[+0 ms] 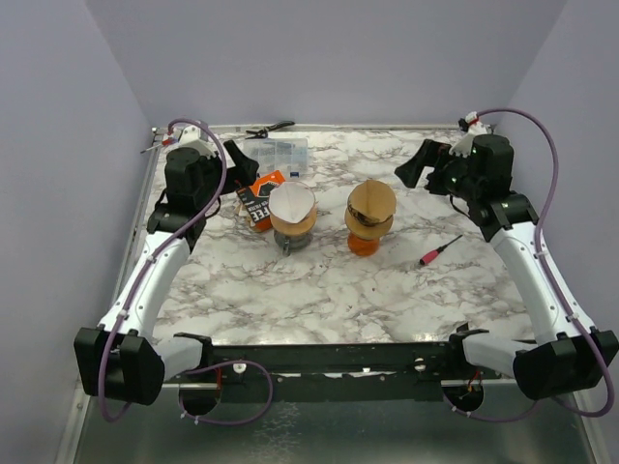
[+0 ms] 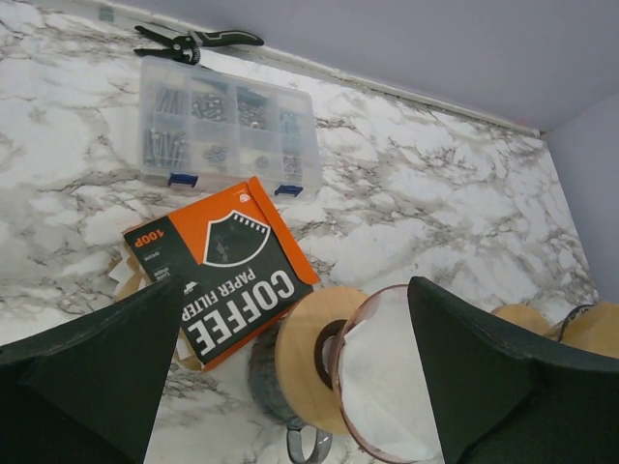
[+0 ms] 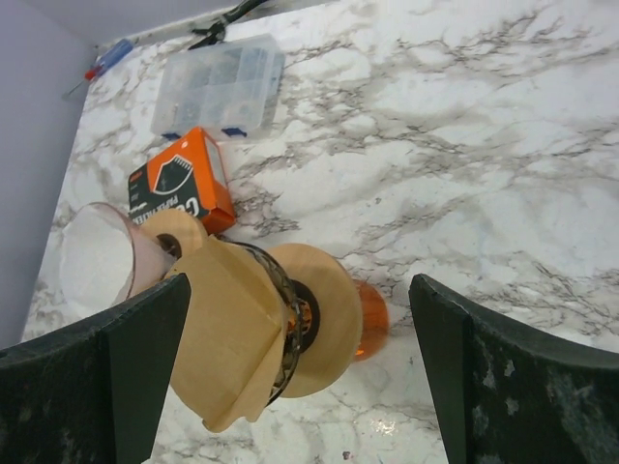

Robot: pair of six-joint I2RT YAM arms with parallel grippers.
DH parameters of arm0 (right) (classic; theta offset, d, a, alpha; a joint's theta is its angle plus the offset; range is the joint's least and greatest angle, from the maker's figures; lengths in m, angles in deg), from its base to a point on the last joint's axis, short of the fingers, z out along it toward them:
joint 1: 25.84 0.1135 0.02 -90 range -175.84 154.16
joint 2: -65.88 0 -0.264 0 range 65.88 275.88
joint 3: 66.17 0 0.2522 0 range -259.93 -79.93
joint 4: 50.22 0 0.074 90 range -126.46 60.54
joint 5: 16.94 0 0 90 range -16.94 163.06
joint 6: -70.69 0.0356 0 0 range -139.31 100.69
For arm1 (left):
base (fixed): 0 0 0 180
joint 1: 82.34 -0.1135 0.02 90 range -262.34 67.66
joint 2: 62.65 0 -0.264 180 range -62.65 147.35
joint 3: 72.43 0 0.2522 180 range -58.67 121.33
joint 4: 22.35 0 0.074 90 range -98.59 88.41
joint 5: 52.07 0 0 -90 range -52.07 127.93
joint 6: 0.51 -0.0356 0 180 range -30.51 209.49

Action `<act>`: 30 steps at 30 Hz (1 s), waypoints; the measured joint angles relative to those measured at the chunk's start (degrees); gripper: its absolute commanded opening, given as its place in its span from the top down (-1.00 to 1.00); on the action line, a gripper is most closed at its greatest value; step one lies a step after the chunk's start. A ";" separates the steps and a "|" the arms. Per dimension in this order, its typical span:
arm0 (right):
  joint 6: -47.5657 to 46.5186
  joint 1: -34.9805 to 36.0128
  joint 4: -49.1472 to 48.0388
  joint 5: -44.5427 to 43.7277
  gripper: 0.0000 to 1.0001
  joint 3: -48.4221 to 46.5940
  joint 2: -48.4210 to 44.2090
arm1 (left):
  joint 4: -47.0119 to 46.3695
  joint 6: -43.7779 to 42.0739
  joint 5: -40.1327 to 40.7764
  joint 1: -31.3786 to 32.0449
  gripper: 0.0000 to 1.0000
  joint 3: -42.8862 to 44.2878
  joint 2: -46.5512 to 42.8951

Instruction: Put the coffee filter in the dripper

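The brown filter (image 3: 227, 338) sits opened in the orange-based dripper (image 3: 370, 319), just right of centre in the top view. Just beside it on the left, a white filter (image 2: 387, 387) lines the grey-based dripper (image 1: 293, 239). The left gripper (image 1: 242, 162) hangs to the upper left of the white filter, apart from it, its fingers spread wide with nothing between them. The right gripper (image 1: 414, 164) hangs to the upper right of the brown filter, well apart, likewise wide and holding nothing. An orange filter box (image 2: 227, 266) lies just beside the grey-based dripper. Behind the box sit a clear parts case (image 2: 227, 126) and pliers (image 2: 193, 39) near the back edge. A screwdriver (image 1: 440, 250) lies at right on the marble table (image 1: 319, 290).
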 measured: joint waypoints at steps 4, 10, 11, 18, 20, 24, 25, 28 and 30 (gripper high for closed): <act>1.90 -2.32 -1.14 -4.57 -1.00 1.81 -1.20 | -0.76 0.96 0.11 -2.21 -0.98 -3.61 -1.90; 5.38 -8.98 -4.63 -9.40 -1.00 8.79 -2.62 | -1.51 0.98 2.84 -3.13 -0.98 -9.22 -5.88; 5.99 -10.12 -5.57 -9.97 -1.00 10.67 -2.93 | -1.49 0.92 3.63 -3.17 -0.98 -10.19 -6.69; 9.07 -12.70 -14.53 -19.58 -1.00 26.95 -5.57 | -3.82 1.86 13.03 -3.23 -0.98 -20.02 -13.97; 9.38 -12.68 -18.16 -23.65 -1.00 32.46 -6.73 | -5.51 2.91 15.23 -3.28 -0.98 -23.39 -15.43; 8.92 -12.68 -25.46 -31.87 -1.00 41.44 -9.20 | -9.03 4.63 19.21 -3.28 -0.98 -30.64 -17.20; 8.52 -12.70 -27.28 -33.51 -1.00 42.95 -9.55 | -10.01 4.81 20.15 -3.28 -0.98 -32.48 -17.53; 7.15 -12.70 -32.87 -37.22 -1.00 45.94 -9.38 | -13.90 4.74 22.32 -3.28 -0.98 -37.53 -19.17; 6.43 -12.70 -36.79 -38.66 -1.00 47.08 -8.63 | -16.68 4.61 23.96 -3.28 -0.98 -40.13 -20.41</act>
